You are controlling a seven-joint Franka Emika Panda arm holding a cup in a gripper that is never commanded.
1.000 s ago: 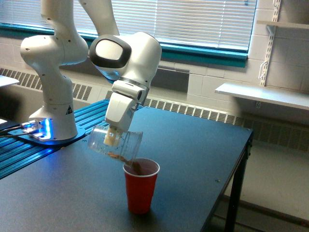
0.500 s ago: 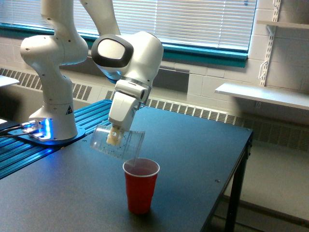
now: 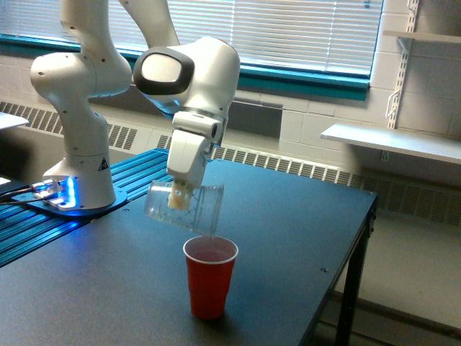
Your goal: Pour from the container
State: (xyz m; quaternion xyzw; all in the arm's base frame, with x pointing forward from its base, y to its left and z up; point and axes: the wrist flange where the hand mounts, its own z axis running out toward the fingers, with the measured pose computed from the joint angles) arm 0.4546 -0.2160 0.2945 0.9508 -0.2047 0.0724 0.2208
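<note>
Container [image 3: 184,205] contents indiscernible above cup [image 3: 209,277]

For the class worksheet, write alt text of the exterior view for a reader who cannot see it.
A white robot arm's gripper holds a clear plastic tumbler tipped on its side just above an upright red cup on a dark table. The tumbler looks nearly empty. Window blinds fill the background.

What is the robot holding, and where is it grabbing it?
The tool grips a clear plastic tumbler by its side wall, tipped nearly sideways above the red cup.
</note>
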